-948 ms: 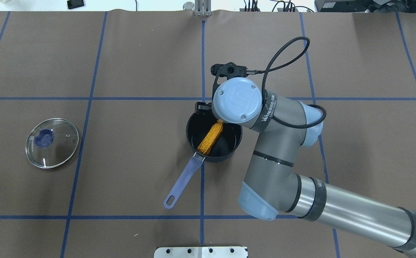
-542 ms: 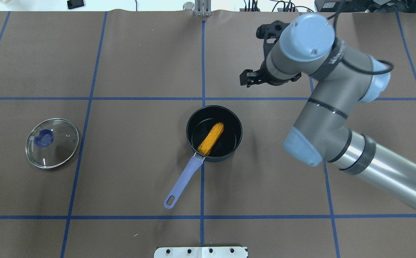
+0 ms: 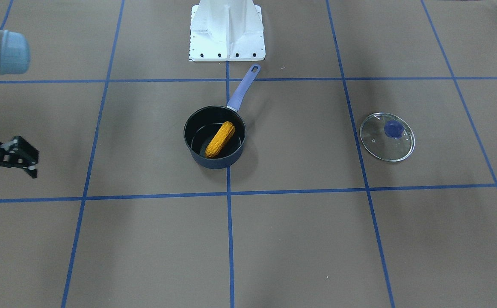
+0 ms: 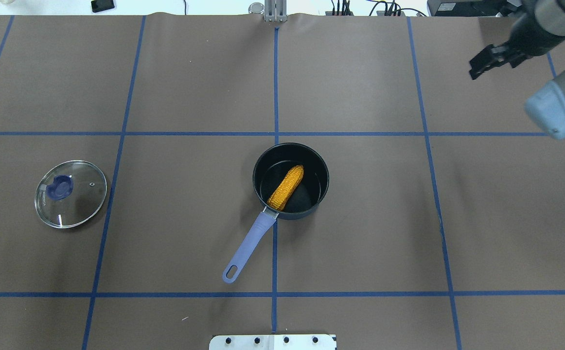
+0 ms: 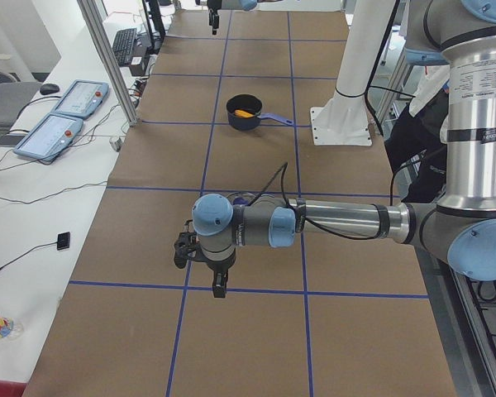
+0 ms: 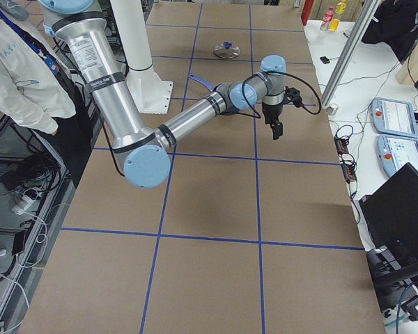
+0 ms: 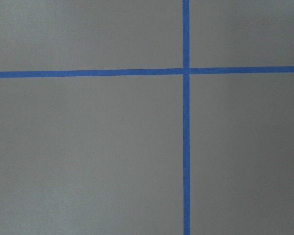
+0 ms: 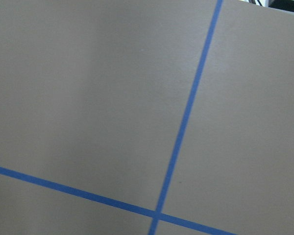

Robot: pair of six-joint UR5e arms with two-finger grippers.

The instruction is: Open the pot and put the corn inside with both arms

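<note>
The corn (image 4: 286, 187) lies slanted inside the open black pot (image 4: 255, 177) with a purple handle, at the table's middle. It also shows in the front view (image 3: 220, 139) inside the pot (image 3: 214, 163). The glass lid (image 4: 71, 193) with a blue knob lies flat on the table far to the left, apart from the pot. My right gripper (image 4: 483, 62) is open and empty, high at the far right, well away from the pot; it shows in the front view (image 3: 19, 158) too. My left gripper (image 5: 201, 269) shows only in the exterior left view, empty above the table, so I cannot tell whether it is open or closed.
Brown table cover with blue tape grid lines. The white base mount (image 3: 227, 30) stands at the robot's edge of the table, near the pot handle (image 4: 246, 248). A person stands beside the robot (image 6: 21, 76). Both wrist views show only bare table cover.
My right arm has lifted off from above the pot and swung away to the far right. The corn stays in the pot. Lid and pot have not moved.
</note>
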